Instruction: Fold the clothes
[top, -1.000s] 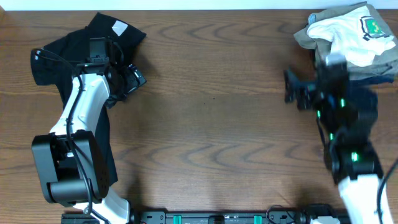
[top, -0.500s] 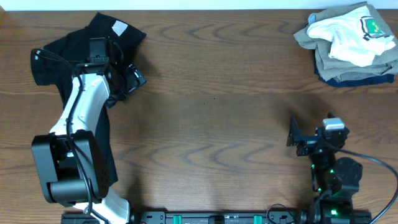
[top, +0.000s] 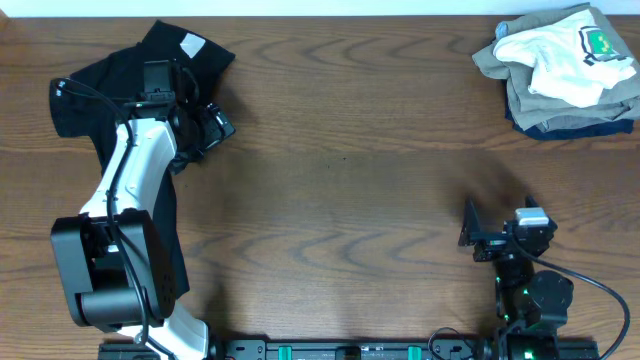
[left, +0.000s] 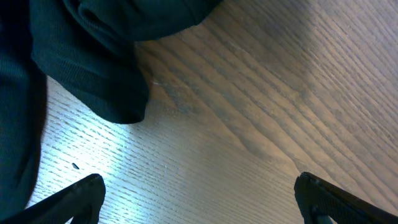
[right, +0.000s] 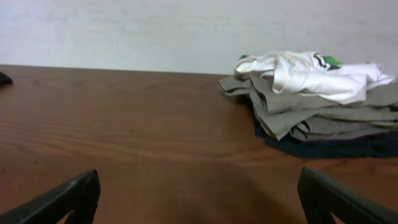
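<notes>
You see the white T-shirt (top: 560, 65) crumpled atop the khaki-and-navy stack (top: 530, 100), green-and-yellow print (top: 600, 42) upward. The black shirt (top: 90, 95) lies bunched far across the desk (top: 340, 180) from that stack, its white tag (top: 190, 44) too small to read. Your left claw (left: 199, 202) is released, unmoved beside the black shirt. Your right claw (right: 199, 202) is released and empty — a second ago it hung at the stack, now well apart from it.

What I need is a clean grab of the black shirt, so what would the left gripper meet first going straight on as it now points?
Probably bare table, not cloth: the left gripper, jaws open, points at wood just beside the black shirt, though depth is unclear.
</notes>
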